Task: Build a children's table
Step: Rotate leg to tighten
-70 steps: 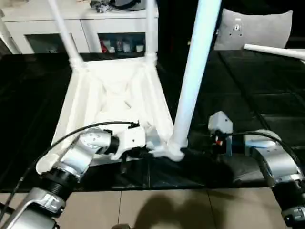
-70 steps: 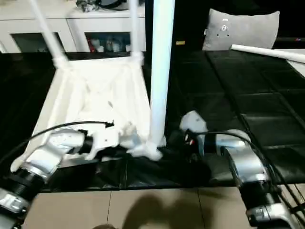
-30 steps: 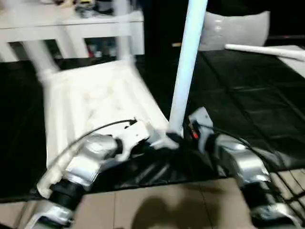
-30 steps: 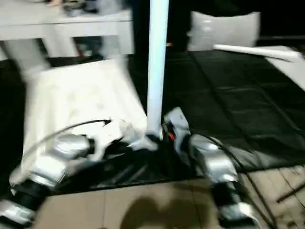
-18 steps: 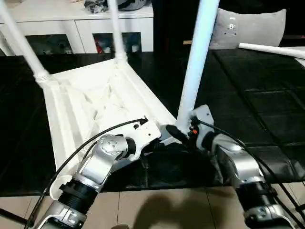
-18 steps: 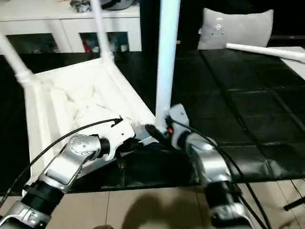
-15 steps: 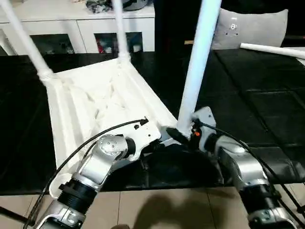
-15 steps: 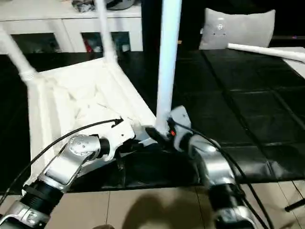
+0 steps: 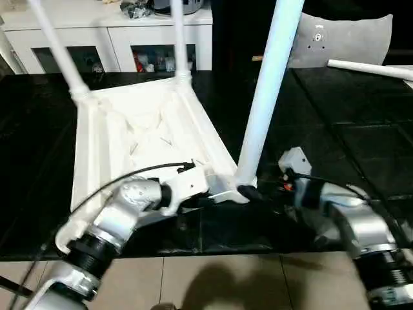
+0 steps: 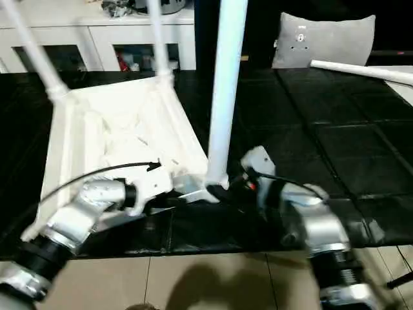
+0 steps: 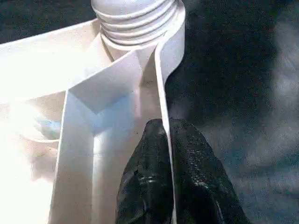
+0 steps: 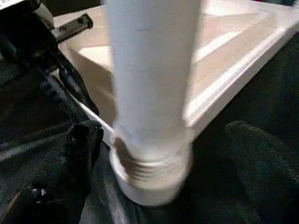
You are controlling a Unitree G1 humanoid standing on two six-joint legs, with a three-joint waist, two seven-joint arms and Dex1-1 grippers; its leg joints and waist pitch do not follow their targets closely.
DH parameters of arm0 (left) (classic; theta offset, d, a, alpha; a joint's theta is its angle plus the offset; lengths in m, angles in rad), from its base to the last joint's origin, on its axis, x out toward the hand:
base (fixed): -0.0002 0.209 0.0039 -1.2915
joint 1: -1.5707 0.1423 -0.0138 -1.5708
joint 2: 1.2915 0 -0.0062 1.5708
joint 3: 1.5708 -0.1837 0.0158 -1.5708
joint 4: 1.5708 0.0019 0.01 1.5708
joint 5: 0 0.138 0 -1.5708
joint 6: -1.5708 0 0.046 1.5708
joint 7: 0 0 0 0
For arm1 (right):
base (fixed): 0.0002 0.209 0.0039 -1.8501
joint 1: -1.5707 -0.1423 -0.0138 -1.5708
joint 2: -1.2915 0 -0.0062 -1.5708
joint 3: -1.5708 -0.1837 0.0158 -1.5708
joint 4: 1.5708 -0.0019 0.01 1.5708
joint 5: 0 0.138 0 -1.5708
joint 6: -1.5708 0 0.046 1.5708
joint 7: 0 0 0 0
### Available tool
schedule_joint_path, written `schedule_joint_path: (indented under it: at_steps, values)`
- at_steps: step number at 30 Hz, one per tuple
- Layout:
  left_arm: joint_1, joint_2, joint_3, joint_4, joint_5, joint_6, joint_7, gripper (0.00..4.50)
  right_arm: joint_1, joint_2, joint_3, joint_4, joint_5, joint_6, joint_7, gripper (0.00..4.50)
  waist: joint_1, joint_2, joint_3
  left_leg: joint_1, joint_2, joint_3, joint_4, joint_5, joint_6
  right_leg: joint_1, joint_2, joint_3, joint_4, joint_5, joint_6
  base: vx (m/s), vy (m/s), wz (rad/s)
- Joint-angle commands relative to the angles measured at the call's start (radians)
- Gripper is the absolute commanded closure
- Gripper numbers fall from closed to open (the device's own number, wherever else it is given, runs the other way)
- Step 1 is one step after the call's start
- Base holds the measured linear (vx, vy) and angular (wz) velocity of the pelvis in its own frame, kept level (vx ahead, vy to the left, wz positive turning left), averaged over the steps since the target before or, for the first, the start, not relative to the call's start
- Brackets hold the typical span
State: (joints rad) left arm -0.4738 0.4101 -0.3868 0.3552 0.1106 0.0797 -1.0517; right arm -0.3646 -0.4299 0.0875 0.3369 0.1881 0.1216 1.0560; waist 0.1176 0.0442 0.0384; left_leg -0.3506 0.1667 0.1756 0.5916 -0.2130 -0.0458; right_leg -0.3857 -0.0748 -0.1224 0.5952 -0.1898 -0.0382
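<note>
The white tabletop (image 9: 139, 139) lies ribbed side up on the black work surface. Legs stand in three of its corner sockets: far left (image 9: 57, 45), far right (image 9: 181, 39) and the near right leg (image 9: 266, 97). A fourth leg (image 9: 371, 66) lies loose at the far right. My left gripper (image 11: 166, 128) is shut on the tabletop rim (image 11: 161, 79), just short of the near right socket. My right gripper (image 12: 168, 149) is open, its fingers (image 12: 84, 140) spread wide either side of the near right leg's threaded base (image 12: 149, 177).
The black-covered work surface (image 9: 335, 148) ends just in front of my arms, with tiled floor (image 9: 213, 284) below. A grey cushion (image 9: 342, 39) lies at the back right, and a white cabinet (image 9: 110, 29) stands behind the table.
My right arm has moved only slightly and is still at the near right leg's base. The tabletop has swung back toward square. The left gripper keeps its hold on the rim.
</note>
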Motion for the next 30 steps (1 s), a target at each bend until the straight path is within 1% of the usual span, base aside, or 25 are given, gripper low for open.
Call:
schedule_joint_path:
  at_steps: [1,2,3,4,5,6,7,8,9,10,11,13,14,15,16,18,19,20,22,23,25,26,28,30]
  values:
    - [-0.003,0.037,-0.07,0.017,0.014,-0.064,-0.124,4.5,-0.039,-0.024,0.024,0.022,-0.012,-0.047,0.079,0.03,0.004,-0.01,-0.056,-0.004,0.071,-0.029,-0.063,-0.122,0.095,0.053,-0.1,0.069,-0.077,-0.243,-0.148,0.0,0.0,0.0]
    - [-0.005,0.052,-0.078,0.019,0.01,-0.084,-0.16,4.5,-0.046,-0.036,0.039,0.025,-0.01,-0.055,0.125,0.03,0.004,-0.008,-0.057,-0.004,0.072,-0.028,-0.064,-0.117,0.094,0.053,-0.1,0.07,-0.075,-0.241,-0.15,0.0,0.0,0.0]
    - [-0.006,0.062,-0.084,0.022,0.008,-0.097,-0.181,4.5,-0.049,-0.044,0.051,0.026,-0.013,-0.06,0.155,0.03,0.004,-0.015,-0.056,-0.004,0.074,-0.027,-0.063,-0.113,0.098,0.051,-0.098,0.07,-0.073,-0.231,-0.154,0.0,0.0,0.0]
    - [-0.006,0.062,-0.084,0.022,0.008,-0.097,-0.181,4.5,-0.049,-0.044,0.051,0.026,-0.013,-0.06,0.155,0.03,0.007,-0.01,-0.057,-0.003,0.078,-0.027,-0.062,-0.101,0.103,0.05,-0.099,0.072,-0.069,-0.211,-0.16,0.0,0.0,0.0]
    - [-0.007,0.068,-0.087,0.026,0.006,-0.11,-0.196,4.5,-0.05,-0.048,0.06,0.027,-0.016,-0.066,0.175,0.03,0.008,-0.01,-0.057,-0.002,0.078,-0.027,-0.061,-0.099,0.105,0.047,-0.098,0.072,-0.068,-0.201,-0.166,0.0,0.0,0.0]
    - [-0.009,0.073,-0.092,0.029,0.001,-0.118,-0.214,4.5,-0.051,-0.05,0.072,0.028,-0.015,-0.064,0.192,0.29,0.012,-0.01,-0.059,-0.001,0.08,-0.027,-0.061,-0.091,0.107,0.048,-0.099,0.072,-0.064,-0.176,-0.175,0.0,0.0,0.0]
    - [-0.012,0.076,-0.097,0.036,-0.004,-0.133,-0.228,4.5,-0.053,-0.051,0.081,0.034,-0.013,-0.068,0.203,0.29,0.016,-0.01,-0.059,-0.001,0.081,-0.027,-0.061,-0.088,0.109,0.048,-0.099,0.072,-0.063,-0.162,-0.183,0.0,0.0,0.0]
    - [-0.014,0.078,-0.1,0.04,-0.008,-0.145,-0.241,4.5,-0.056,-0.048,0.089,0.039,-0.009,-0.067,0.211,0.37,0.018,-0.014,-0.059,-0.001,0.081,-0.026,-0.061,-0.086,0.111,0.048,-0.099,0.072,-0.062,-0.158,-0.184,0.0,0.0,0.0]
    - [-0.014,0.079,-0.102,0.039,-0.013,-0.149,-0.25,4.5,-0.058,-0.045,0.094,0.045,-0.006,-0.064,0.217,0.37,0.022,-0.012,-0.059,0.0,0.081,-0.027,-0.061,-0.089,0.108,0.048,-0.101,0.073,-0.06,-0.16,-0.187,0.0,0.0,0.0]
    - [-0.015,0.079,-0.102,0.042,-0.016,-0.153,-0.257,4.5,-0.062,-0.042,0.096,0.053,-0.003,-0.066,0.222,0.42,0.023,-0.012,-0.059,0.0,0.081,-0.026,-0.061,-0.092,0.108,0.048,-0.101,0.073,-0.061,-0.162,-0.188,0.0,0.0,0.0]
    - [-0.014,0.078,-0.103,0.041,-0.016,-0.157,-0.258,4.5,-0.064,-0.038,0.101,0.061,-0.006,-0.071,0.224,0.71,0.025,-0.011,-0.059,0.001,0.082,-0.027,-0.062,-0.099,0.1,0.049,-0.102,0.072,-0.061,-0.17,-0.188,0.0,0.0,0.0]
    - [-0.015,0.077,-0.104,0.042,-0.014,-0.164,-0.259,4.5,-0.067,-0.034,0.107,0.071,-0.01,-0.081,0.228,0.79,0.024,-0.012,-0.058,-0.001,0.081,-0.027,-0.063,-0.106,0.089,0.05,-0.103,0.072,-0.063,-0.183,-0.186,0.0,0.0,0.0]
    - [-0.015,0.077,-0.105,0.042,-0.014,-0.165,-0.26,4.5,-0.067,-0.033,0.108,0.072,-0.011,-0.082,0.229,0.81,0.024,-0.012,-0.058,-0.001,0.08,-0.027,-0.063,-0.106,0.088,0.05,-0.102,0.072,-0.064,-0.185,-0.183,0.0,0.0,0.0]
    - [-0.015,0.077,-0.106,0.044,-0.012,-0.169,-0.26,4.5,-0.067,-0.031,0.112,0.075,-0.012,-0.087,0.233,0.93,0.024,-0.012,-0.058,-0.001,0.08,-0.027,-0.063,-0.11,0.086,0.051,-0.103,0.072,-0.064,-0.194,-0.179,0.0,0.0,0.0]
    - [-0.014,0.076,-0.106,0.044,-0.012,-0.17,-0.262,4.5,-0.066,-0.028,0.116,0.075,-0.014,-0.092,0.234,0.93,0.024,-0.011,-0.058,0.0,0.081,-0.027,-0.064,-0.112,0.084,0.05,-0.103,0.073,-0.066,-0.2,-0.175,0.0,0.0,0.0]
    - [-0.013,0.075,-0.105,0.046,-0.011,-0.173,-0.265,4.5,-0.064,-0.024,0.12,0.077,-0.018,-0.095,0.238,1.24,0.024,-0.012,-0.059,-0.001,0.08,-0.027,-0.063,-0.106,0.083,0.051,-0.102,0.073,-0.064,-0.194,-0.176,0.0,0.0,0.0]
    - [-0.013,0.075,-0.105,0.047,-0.011,-0.175,-0.267,4.5,-0.063,-0.022,0.122,0.077,-0.019,-0.097,0.238,1.29,0.024,-0.01,-0.06,-0.003,0.08,-0.028,-0.063,-0.1,0.085,0.052,-0.101,0.072,-0.063,-0.185,-0.176,0.0,0.0,0.0]
    - [-0.013,0.075,-0.105,0.047,-0.011,-0.175,-0.267,4.5,-0.063,-0.022,0.122,0.077,-0.019,-0.097,0.238,1.29,0.024,-0.011,-0.059,-0.002,0.08,-0.028,-0.063,-0.101,0.085,0.051,-0.101,0.072,-0.063,-0.183,-0.176,0.0,0.0,0.0]
    - [-0.013,0.074,-0.106,0.055,-0.01,-0.184,-0.272,4.5,-0.062,-0.014,0.132,0.081,-0.023,-0.098,0.239,1.55,0.024,-0.01,-0.059,-0.001,0.08,-0.028,-0.063,-0.101,0.087,0.05,-0.101,0.072,-0.062,-0.177,-0.179,0.0,0.0,0.0]
    - [-0.013,0.074,-0.107,0.058,-0.01,-0.187,-0.274,4.5,-0.062,-0.012,0.135,0.084,-0.022,-0.098,0.24,1.55,0.024,-0.01,-0.059,-0.002,0.08,-0.028,-0.063,-0.102,0.086,0.051,-0.101,0.072,-0.063,-0.179,-0.179,0.0,0.0,0.0]
    - [-0.013,0.075,-0.108,0.063,-0.009,-0.191,-0.276,4.5,-0.062,-0.01,0.141,0.087,-0.023,-0.099,0.24,1.75,0.024,-0.012,-0.06,-0.002,0.08,-0.028,-0.063,-0.1,0.086,0.052,-0.101,0.072,-0.062,-0.18,-0.177,0.0,0.0,0.0]
    - [-0.013,0.076,-0.108,0.063,-0.009,-0.191,-0.276,4.5,-0.063,-0.01,0.144,0.088,-0.024,-0.1,0.241,1.85,0.024,-0.012,-0.06,-0.002,0.079,-0.028,-0.062,-0.099,0.085,0.052,-0.101,0.072,-0.062,-0.18,-0.177,0.0,0.0,0.0]
    - [-0.012,0.076,-0.108,0.063,-0.01,-0.189,-0.277,4.5,-0.064,-0.011,0.151,0.09,-0.027,-0.101,0.244,1.95,0.025,-0.011,-0.059,-0.001,0.08,-0.027,-0.063,-0.105,0.084,0.051,-0.102,0.072,-0.065,-0.194,-0.175,0.0,0.0,0.0]
    - [-0.01,0.077,-0.108,0.063,-0.011,-0.188,-0.278,4.5,-0.067,-0.012,0.157,0.093,-0.032,-0.088,0.245,1.96,0.024,-0.012,-0.059,-0.001,0.08,-0.027,-0.063,-0.107,0.082,0.051,-0.101,0.072,-0.065,-0.199,-0.173,0.0,0.0,0.0]
